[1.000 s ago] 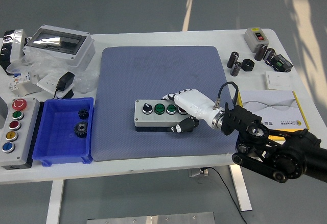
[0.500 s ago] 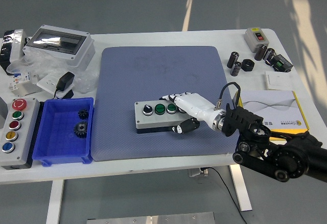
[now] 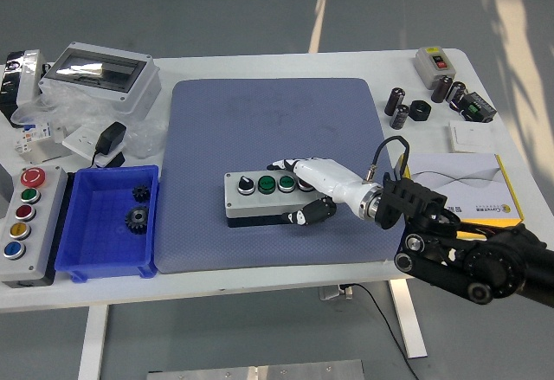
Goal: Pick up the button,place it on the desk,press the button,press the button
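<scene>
Button box [image 3: 260,195] on blue mat [image 3: 275,129], right hand [image 3: 316,188] opening around its right end

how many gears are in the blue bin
2: a smaller gear toward the back of the blue bin, a larger gear just in front of it.
</scene>
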Available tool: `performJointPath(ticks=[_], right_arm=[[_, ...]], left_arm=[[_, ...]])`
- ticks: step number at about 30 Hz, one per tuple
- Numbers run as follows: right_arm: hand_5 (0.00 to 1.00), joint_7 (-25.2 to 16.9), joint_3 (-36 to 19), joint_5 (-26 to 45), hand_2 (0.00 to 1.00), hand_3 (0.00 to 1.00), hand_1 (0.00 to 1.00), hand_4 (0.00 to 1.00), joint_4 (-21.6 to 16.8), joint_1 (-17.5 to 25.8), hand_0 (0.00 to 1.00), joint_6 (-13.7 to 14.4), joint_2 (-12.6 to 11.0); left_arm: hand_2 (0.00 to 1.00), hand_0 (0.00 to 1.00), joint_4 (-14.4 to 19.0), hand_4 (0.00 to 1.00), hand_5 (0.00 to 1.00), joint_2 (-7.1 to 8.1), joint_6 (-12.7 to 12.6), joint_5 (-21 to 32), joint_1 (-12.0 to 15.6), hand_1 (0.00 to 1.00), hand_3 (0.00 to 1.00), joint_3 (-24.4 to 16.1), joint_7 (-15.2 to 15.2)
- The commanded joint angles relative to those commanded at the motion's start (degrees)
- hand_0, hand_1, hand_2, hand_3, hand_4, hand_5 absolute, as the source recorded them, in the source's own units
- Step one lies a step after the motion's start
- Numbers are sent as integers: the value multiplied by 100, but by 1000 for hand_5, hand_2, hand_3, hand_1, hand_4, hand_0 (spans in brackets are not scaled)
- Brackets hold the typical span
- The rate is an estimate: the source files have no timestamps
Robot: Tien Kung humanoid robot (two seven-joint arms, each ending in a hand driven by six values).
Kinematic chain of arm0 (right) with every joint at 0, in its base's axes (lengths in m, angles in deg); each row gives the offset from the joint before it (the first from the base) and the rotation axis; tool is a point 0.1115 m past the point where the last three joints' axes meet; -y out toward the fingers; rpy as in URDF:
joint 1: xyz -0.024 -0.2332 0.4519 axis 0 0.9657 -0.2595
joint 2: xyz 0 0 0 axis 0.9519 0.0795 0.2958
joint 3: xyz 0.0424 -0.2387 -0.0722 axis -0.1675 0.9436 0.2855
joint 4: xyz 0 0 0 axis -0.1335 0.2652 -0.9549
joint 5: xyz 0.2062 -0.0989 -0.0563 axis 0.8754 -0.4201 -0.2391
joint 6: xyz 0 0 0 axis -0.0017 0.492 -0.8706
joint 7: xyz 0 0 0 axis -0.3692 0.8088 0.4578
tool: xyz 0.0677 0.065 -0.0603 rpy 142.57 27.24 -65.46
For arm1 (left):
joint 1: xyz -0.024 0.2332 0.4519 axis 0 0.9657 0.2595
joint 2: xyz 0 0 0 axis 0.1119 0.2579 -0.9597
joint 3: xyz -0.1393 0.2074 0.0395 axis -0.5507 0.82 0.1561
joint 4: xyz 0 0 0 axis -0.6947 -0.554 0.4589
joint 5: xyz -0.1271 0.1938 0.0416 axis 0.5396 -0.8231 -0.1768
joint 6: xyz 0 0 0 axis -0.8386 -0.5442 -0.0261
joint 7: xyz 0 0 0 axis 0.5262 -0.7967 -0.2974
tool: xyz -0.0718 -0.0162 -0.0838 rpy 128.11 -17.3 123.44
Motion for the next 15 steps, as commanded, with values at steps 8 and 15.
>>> performJointPath(ticks=[8, 15], right_arm=[[45, 37, -34, -39, 980, 998, 953, 656, -111, -14, 969, -72, -70], [51, 38, -66, 26, 987, 998, 957, 657, -272, -23, 963, -185, -209]], left_arm=[[539, 627, 0, 619, 197, -3, 49, -31, 12, 571, 604, -37, 19], [539, 627, 0, 615, 194, -5, 83, -25, 21, 569, 601, -34, 33]])
